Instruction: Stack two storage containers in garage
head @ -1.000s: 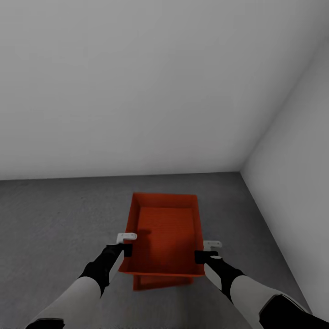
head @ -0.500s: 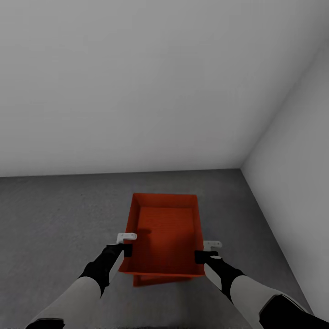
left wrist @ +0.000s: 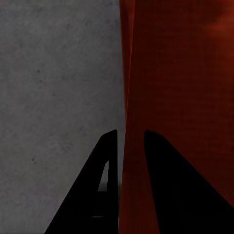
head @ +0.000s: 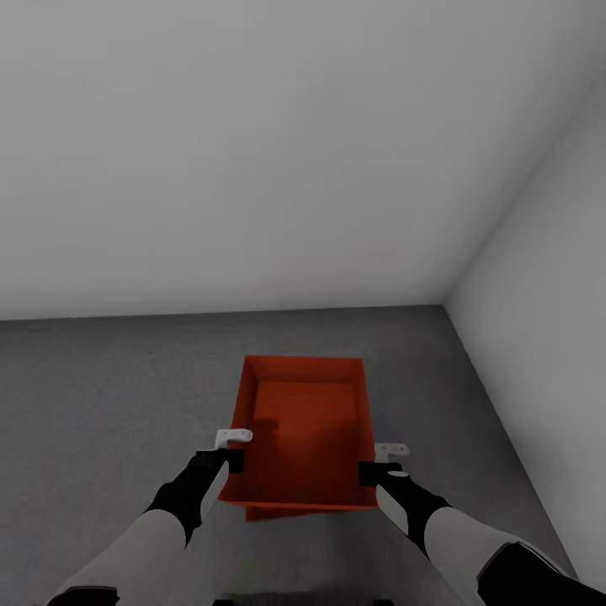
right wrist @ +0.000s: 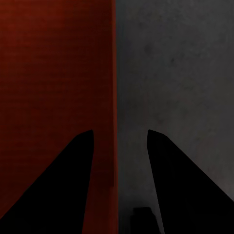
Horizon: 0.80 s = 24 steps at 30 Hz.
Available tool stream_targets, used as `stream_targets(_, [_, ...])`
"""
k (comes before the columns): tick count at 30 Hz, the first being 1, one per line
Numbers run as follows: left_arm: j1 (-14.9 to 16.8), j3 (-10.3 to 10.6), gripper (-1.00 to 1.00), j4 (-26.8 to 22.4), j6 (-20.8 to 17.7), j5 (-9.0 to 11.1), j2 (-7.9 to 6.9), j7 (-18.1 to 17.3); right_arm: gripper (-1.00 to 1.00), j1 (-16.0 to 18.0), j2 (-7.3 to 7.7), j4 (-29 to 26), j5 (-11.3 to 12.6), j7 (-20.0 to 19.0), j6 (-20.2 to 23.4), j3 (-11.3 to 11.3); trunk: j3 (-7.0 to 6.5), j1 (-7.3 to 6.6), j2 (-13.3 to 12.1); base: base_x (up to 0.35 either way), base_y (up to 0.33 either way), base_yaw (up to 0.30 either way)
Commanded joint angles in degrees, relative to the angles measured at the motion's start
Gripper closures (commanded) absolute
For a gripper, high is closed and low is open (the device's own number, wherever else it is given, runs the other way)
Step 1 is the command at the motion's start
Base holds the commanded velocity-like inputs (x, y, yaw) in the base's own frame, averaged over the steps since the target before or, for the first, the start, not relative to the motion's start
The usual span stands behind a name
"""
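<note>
We held the upper storage container (head: 303, 429) by both side walls, left tool (head: 229, 454) clamped on one wall, right tool (head: 380, 465) straddling the other, so it hung level over the lower container (head: 278, 511) on the garage floor (head: 101, 404).

Dim, flat light; soft, grainy renders

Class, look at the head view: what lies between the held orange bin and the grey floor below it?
A second orange bin lies there, its edge peeking out under the held bin, resting on the floor.
</note>
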<state>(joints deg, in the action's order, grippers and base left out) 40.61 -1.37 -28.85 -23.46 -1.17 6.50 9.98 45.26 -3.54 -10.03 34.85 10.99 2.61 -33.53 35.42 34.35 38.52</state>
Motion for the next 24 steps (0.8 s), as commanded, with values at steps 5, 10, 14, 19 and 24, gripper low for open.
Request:
stream_targets(5, [0.0, 0.6, 1.0, 0.0, -0.3, 0.8, 0.0, 0.3, 1.0, 0.0, 1.96, -0.1, -0.4, 4.0, 0.2, -0.7, 0.4, 0.01, 0.1, 0.0, 0.0, 0.0])
stream_targets(10, [0.0, 0.6, 1.0, 0.0, -0.2, 0.8, 0.0, 0.3, 1.0, 0.0, 1.96, -0.1, -0.4, 3.9, 0.3, -0.7, 0.45, 0.01, 0.1, 0.0, 0.0, 0.0])
stream_targets(14, [0.0, 0.6, 1.0, 0.0, -0.2, 0.8, 0.0, 0.3, 1.0, 0.0, 1.96, -0.1, -0.3, 4.0, 0.3, -0.7, 0.46, 0.01, 0.1, 0.0, 0.0, 0.0])
stream_targets(19, [0.0, 0.6, 1.0, 0.0, -0.2, 0.8, 0.0, 0.3, 1.0, 0.0, 1.91, 0.0, -0.3, 4.1, 0.4, -0.7, 0.46, 0.01, 0.1, 0.0, 0.0, 0.0])
stream_targets(24, [0.0, 0.6, 1.0, 0.0, -0.2, 0.8, 0.02, 0.3, 1.0, 0.0, 1.89, 0.1, -0.3, 4.2, 0.5, -0.7, 0.46, 0.01, 0.1, 0.0, 0.0, 0.052])
